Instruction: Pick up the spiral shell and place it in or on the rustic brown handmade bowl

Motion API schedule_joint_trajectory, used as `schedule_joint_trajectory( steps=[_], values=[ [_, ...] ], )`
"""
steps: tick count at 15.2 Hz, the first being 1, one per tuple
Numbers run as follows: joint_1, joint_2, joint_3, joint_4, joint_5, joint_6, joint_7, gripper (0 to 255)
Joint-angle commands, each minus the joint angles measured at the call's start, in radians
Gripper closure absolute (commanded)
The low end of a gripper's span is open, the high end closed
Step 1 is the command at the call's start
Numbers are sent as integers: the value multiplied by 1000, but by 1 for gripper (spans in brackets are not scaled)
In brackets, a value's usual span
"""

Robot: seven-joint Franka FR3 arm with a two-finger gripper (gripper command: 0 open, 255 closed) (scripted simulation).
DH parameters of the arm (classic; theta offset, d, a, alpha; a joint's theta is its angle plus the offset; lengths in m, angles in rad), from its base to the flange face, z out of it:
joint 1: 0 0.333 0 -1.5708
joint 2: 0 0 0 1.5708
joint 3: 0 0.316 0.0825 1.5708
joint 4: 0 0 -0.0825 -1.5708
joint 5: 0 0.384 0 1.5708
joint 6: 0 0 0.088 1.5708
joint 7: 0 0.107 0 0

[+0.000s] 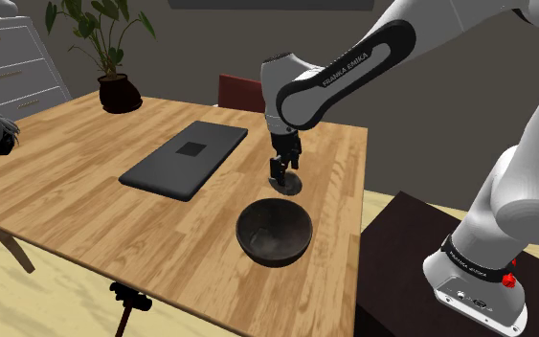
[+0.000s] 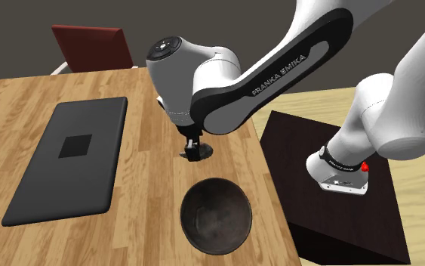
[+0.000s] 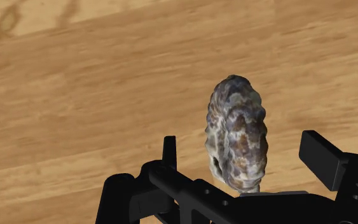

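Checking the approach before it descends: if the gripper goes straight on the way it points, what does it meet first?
The spiral shell, standing untouched between the gripper's open fingers. They'd straddle it and probably reach the wooden tabletop beside it, though depth is unclear.

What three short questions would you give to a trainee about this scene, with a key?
1. True or false: the jaws are shut on the shell.
2. The bowl holds: A) the shell, B) nothing, C) a plant.
3. In the shoulder view, what lies left of the shell?
Key: 1 false, the jaws stand open on either side of it, not touching; 2 B; 3 the laptop.
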Motion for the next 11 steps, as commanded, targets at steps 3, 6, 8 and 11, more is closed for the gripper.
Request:
schedule_joint_trajectory(
  steps=[3, 6, 8, 11],
  values=[
    [0, 3, 0, -6, -1, 9, 0, 0],
    [0, 3, 0, -6, -1, 9, 0, 0],
    [0, 3, 0, -6, -1, 9, 0, 255],
    [0, 3, 0, -6, -1, 9, 0, 255]
  ],
)
